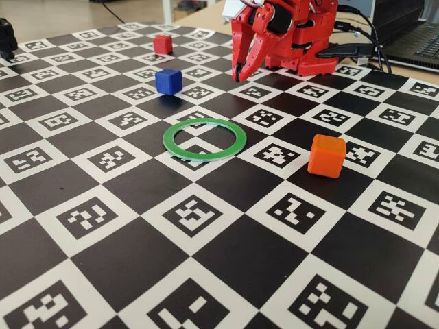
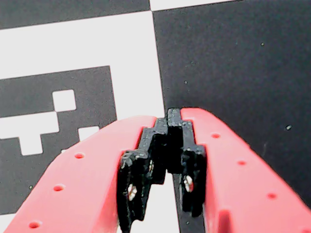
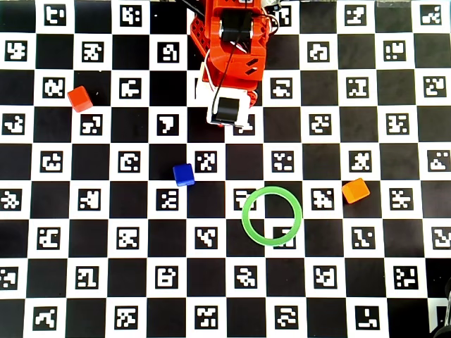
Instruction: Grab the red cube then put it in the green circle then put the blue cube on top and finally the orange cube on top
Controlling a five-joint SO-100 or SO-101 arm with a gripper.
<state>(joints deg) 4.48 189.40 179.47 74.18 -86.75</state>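
Looking at zero progress so far | orange cube (image 1: 326, 155) nearest | green circle (image 1: 204, 139) empty | blue cube (image 1: 168, 80) beyond | red cube (image 1: 162, 44) farthest, untouched | gripper (image 2: 169, 116) jaws together, holding nothing

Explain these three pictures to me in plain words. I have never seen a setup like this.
The red machine is a small robot arm standing on a board of black and white squares printed with code markers. Its grasping tool has two fingers; in the wrist view they are pressed together with nothing between them.

One picture is taken from a camera standing beside the board, one from a camera riding on the tool itself, and one from straight above.

On the board lie a thin flat green plastic ring with an empty centre, a small red plastic cube, a small dark-blue plastic cube and a bright orange plastic cube. All three cubes sit apart, outside the ring. Nothing is held.
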